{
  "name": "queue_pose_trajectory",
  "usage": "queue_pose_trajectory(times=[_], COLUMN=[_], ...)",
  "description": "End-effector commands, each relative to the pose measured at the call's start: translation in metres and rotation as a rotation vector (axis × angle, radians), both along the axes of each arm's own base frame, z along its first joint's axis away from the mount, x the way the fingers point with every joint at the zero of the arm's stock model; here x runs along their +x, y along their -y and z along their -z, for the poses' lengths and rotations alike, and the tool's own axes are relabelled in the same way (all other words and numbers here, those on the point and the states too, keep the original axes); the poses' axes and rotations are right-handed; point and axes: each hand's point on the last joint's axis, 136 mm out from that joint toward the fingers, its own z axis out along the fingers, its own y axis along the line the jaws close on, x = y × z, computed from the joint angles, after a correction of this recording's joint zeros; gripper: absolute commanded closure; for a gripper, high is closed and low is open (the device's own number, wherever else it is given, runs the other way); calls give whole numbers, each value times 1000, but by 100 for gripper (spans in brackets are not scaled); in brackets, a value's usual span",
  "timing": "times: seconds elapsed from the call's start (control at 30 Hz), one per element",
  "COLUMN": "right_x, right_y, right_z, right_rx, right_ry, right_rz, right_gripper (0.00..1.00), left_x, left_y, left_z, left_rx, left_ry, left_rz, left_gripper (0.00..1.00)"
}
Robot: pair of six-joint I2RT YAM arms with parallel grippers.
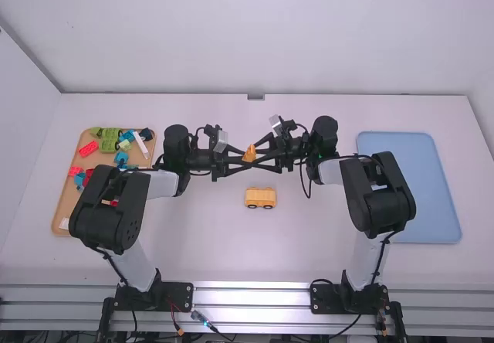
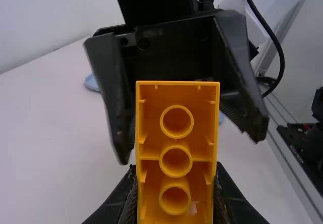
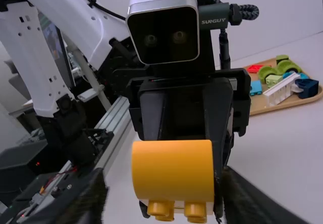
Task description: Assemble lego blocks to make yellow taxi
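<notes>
Held up above the white table [image 1: 208, 242], near the middle of the high view: a yellow block [image 1: 249, 153], of a warm, orange-leaning yellow. In the left wrist view, turned with its hollow underside to the camera, with three round tubes in a row inside. In the right wrist view, seen from another side, with a smooth, rounded face and short round studs along one edge.

Gripped by the left gripper [image 1: 245, 158], with fingers closed in against both sides of the block. Facing it from the other side, with fingertips spread well apart around the same block and a gap on either side: the right gripper [image 1: 257, 156]. With the fingers set wider than the block, no grip on it from the right.

Below the meeting grippers, on the table and closer to the arm bases: a small yellow vehicle [image 1: 260, 197], upright, side-on, with two dark wheels in sight.

Farther out, beyond the left arm's side of the table: a wooden tray [image 1: 68, 202] with loose pieces, among them green pieces [image 1: 109, 138] at the far end, a red block [image 1: 88, 148], a long white piece [image 1: 141, 144], a dark blue piece [image 1: 146, 134] and a light blue piece [image 1: 121, 157]. On the opposite side, partly behind the right arm: a flat, pale blue tray [image 1: 417, 188] with rounded corners.
</notes>
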Motion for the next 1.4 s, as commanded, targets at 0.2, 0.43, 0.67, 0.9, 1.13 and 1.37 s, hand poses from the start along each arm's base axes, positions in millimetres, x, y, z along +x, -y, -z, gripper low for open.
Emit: queue_pose_trajectory(times=[0.2, 0.43, 0.67, 0.9, 1.13, 1.37], right_x=[4, 2, 2, 4, 9, 9], right_y=[-7, -8, -7, -5, 2, 1], right_z=[-5, -5, -5, -5, -5, -5], right_rx=[9, 9, 8, 10, 9, 9], right_ry=[25, 28, 29, 33, 32, 33], right_rz=[3, -6, -7, 3, 22, 19], right_gripper=[64, 70, 51, 46, 49, 50], left_x=[4, 3, 6, 6, 4, 3], left_y=[11, 14, 14, 14, 13, 13], left_z=[-2, -3, -8, -13, -10, -9], left_rx=[4, 2, -10, -21, -19, -18], left_ry=[-20, -10, -10, 2, -8, -2], left_rz=[-15, -13, -25, -25, -26, -25], left_gripper=[98, 98, 98, 98, 98, 98])
